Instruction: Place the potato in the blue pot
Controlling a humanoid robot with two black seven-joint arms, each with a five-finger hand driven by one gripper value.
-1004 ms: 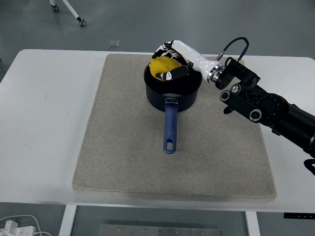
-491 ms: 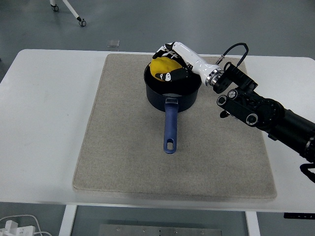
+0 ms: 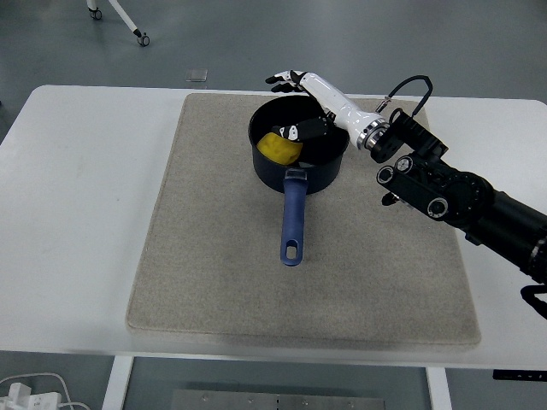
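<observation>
1. Head view: a white surface point(image 3: 77, 213) carries a beige mat point(image 3: 214, 256), which fills most of the near ground.
2. On the mat's far half stands the blue pot point(image 3: 295, 166), its handle point(image 3: 292, 218) pointing toward the near edge.
3. The yellow potato point(image 3: 279, 147) lies inside the pot, at its left side.
4. The right hand point(image 3: 301, 104) reaches in from the right and hovers over the pot's far rim, fingers point(image 3: 280, 80) spread wide, holding nothing.

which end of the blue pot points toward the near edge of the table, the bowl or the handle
The handle. It runs from the blue pot toward the table's near edge, while the round bowl end, holding the potato, lies farther away under the right hand.
</observation>
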